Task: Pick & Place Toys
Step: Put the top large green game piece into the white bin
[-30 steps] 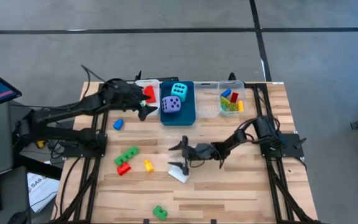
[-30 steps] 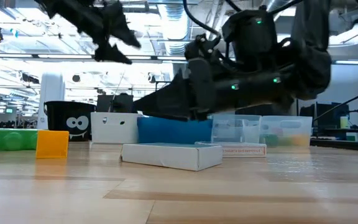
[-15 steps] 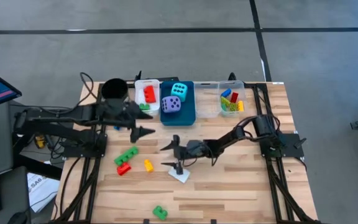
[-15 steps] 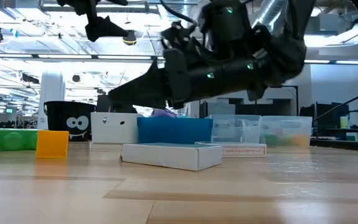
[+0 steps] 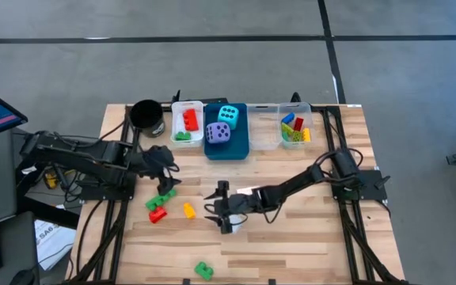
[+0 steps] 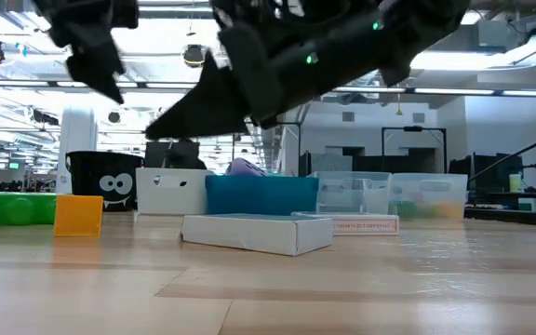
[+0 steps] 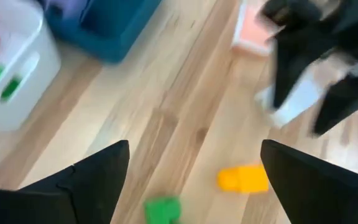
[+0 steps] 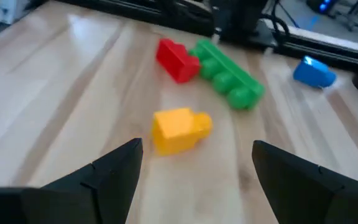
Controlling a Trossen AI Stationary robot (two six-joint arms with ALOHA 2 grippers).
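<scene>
My left gripper (image 5: 165, 177) is open and empty, high above a long green brick (image 5: 165, 195) at the left middle of the table; its wrist view (image 7: 191, 186) shows a green brick (image 7: 162, 209) and a yellow brick (image 7: 243, 178). My right gripper (image 5: 216, 207) is open and empty above a flat white box (image 5: 229, 225), pointing toward the yellow brick (image 8: 179, 129), a red brick (image 8: 176, 59), the long green brick (image 8: 229, 76) and a blue brick (image 8: 314, 71). All of these lie flat on the table. A cyan die (image 5: 228, 115) and a purple die (image 5: 218, 134) sit in the blue bin (image 5: 229, 150).
A black cup (image 5: 146, 116), a white bin (image 5: 176, 120) with a red and a green brick, and a clear bin (image 5: 267, 131) with several bricks stand along the far edge. A second flat box lies beside my right arm. A green brick (image 5: 203, 270) lies near the front edge.
My left gripper has drawn back from the white bin toward the table's near and left side and now stands over the long green brick. My right gripper has gone a little toward the left and near edge, over the flat white box.
</scene>
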